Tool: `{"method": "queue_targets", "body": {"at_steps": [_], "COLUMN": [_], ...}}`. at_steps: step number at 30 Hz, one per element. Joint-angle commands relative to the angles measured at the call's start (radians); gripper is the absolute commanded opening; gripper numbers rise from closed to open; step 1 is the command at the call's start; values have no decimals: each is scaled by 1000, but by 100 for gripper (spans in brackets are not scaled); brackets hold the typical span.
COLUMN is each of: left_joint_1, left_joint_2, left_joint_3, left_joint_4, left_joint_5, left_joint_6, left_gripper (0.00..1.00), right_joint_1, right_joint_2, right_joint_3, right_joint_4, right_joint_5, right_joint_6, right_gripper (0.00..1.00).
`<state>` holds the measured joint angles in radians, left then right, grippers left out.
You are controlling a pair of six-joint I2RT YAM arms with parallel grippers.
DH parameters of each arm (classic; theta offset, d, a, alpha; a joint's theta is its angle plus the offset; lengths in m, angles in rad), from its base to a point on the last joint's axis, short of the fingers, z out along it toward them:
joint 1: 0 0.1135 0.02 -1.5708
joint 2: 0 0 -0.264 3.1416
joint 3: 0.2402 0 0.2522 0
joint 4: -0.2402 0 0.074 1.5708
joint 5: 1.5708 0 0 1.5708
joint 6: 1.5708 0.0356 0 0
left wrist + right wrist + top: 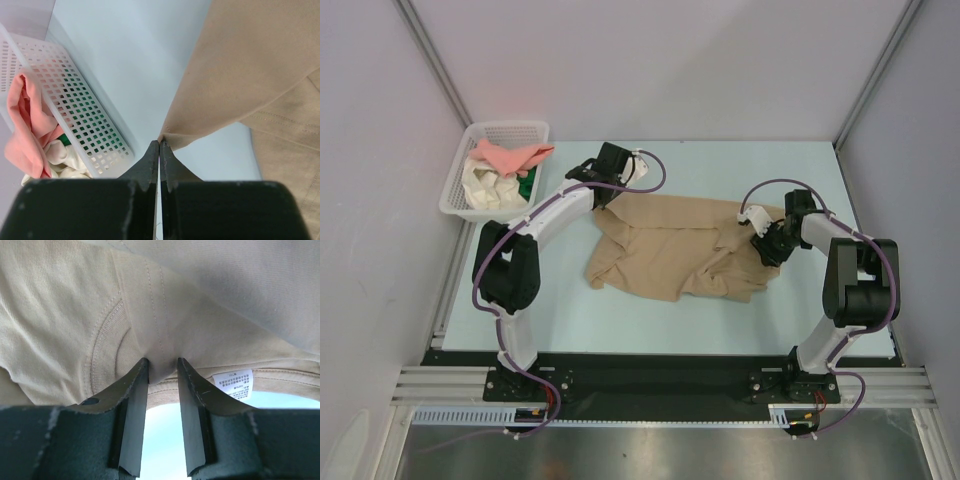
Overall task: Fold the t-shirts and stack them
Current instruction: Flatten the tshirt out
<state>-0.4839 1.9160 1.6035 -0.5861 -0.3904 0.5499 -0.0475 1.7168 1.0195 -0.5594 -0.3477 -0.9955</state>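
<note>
Evidently the step in hand is spreading out the tan t-shirt [680,250], which lies crumpled in the middle of the desk [650,325], so that it can be folded. The left end effector [159,145] is clamped fully shut on a corner of the cloth and holds it taut near the basket [460,195]. The right end effector [162,365] is closing on a bunched fold just beside the neckline, close to the care label [234,384]. To do this well, I would draw the two grips apart evenly and low over the desk, so the wrinkles pull out without the thin left pinch slipping. The salmon-pink shirt [510,157] and the others lie in the basket.
</note>
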Motion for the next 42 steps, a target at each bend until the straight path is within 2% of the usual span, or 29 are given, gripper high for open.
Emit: {"method": "queue_targets", "body": {"at_steps": [1,6,12,16,22,24,25,31,35,42], "left_joint_1": [-4,-4,-4,-10,-30,-33,-36,-38,-42,-67], "left_joint_2": [-6,-2,-8,-21,-34,-37,-38,-101,-162,-422], "left_joint_3": [6,4,12,10,7,9,13,4,13,-74], "left_joint_4": [14,19,9,3,6,6,3,9,-23,-53], "left_joint_5": [-15,-15,-16,-16,-22,-24,-25,-28,-8,1], "left_joint_6": [-4,-1,1,5,21,24,28,50,10,28], "left_gripper": [0,0,0,0,0,0,0,0,0,1], "right_joint_1": [-15,-17,-17,-17,-9,-11,-11,-18,-29,-77], "right_joint_2": [1,-5,-31,-54,-77,-83,-88,-141,-187,-385], "right_joint_3": [7,11,37,62,86,94,97,134,157,307], "right_joint_4": [-2,0,-17,-49,-57,-57,-50,-43,-33,-51], "right_joint_5": [33,32,24,15,21,22,27,42,76,147], "right_joint_6": [0,8,17,23,29,35,41,98,153,297], "right_gripper": [34,33,20,8,9,5,0,0,0,0]}}
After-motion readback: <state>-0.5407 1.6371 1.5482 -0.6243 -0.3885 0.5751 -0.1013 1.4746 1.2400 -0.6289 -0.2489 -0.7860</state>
